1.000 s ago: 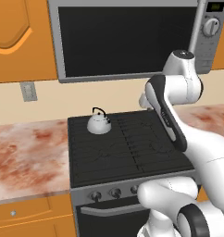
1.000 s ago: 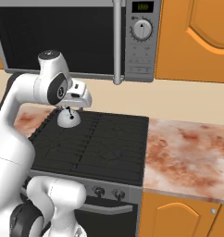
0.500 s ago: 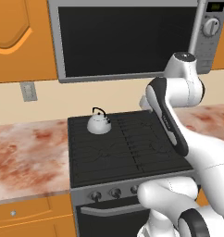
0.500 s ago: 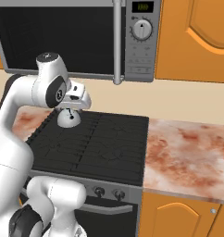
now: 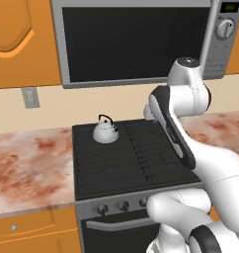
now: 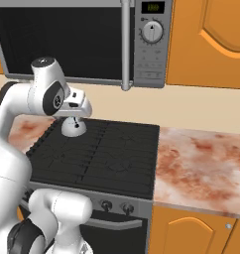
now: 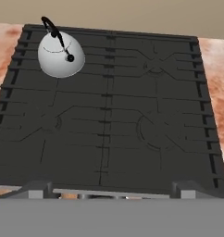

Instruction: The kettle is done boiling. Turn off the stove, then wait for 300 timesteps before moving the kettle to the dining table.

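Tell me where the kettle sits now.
The kettle stands on the stove, on its back-left burner in the left base view, below the microwave.

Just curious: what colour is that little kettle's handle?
Black; the kettle itself is silver-white. The hand view shows it best.

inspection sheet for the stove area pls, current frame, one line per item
Surface: black stove with dark grates, marbled counters on both sides.
Job's things: kettle upright on the back left burner, black handle arched over it; front knobs visible, setting not readable.
Clutter: nothing seen.
Grippers: gripper open, empty, above the front of the cooktop and well clear of the kettle.
Cables: nothing seen.
Surroundings: grey microwave above the stove, orange cabinets, wall outlet on the left.
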Available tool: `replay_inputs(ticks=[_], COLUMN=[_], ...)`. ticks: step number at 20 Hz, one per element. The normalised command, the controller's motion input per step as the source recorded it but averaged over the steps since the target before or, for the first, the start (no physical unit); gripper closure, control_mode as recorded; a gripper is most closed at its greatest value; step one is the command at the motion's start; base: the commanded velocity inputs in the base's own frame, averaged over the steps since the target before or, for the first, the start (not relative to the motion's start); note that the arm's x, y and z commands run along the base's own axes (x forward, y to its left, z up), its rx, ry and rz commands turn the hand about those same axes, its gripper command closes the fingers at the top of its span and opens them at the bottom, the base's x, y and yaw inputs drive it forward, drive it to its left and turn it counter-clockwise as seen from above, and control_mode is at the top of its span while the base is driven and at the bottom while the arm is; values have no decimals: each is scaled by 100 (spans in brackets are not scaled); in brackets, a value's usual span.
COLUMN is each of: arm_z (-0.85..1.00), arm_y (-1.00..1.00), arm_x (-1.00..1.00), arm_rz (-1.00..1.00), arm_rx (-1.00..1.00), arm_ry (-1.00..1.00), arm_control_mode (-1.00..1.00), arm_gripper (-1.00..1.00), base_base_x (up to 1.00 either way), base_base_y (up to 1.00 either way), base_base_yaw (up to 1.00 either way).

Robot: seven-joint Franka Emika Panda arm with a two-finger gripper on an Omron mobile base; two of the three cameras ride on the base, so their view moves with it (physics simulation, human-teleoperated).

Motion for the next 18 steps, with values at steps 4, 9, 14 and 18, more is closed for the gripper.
replay_inputs(ticks=[4, 9, 14, 18], arm_z=[0, 0, 0, 0], arm_y=[13, -1, -13, 0], arm_x=[-1, 0, 0, 0], arm_rz=[0, 0, -2, 0], arm_rx=[-1, 0, 2, 0], arm_ry=[0, 0, 0, 0], arm_control_mode=[-100, -100, 100, 100], arm_gripper=[-100, -100, -100, -100], base_base_x=[0, 0, 0, 2], base_base_y=[0, 0, -17, -52], base_base_yaw=[0, 0, -1, 0])
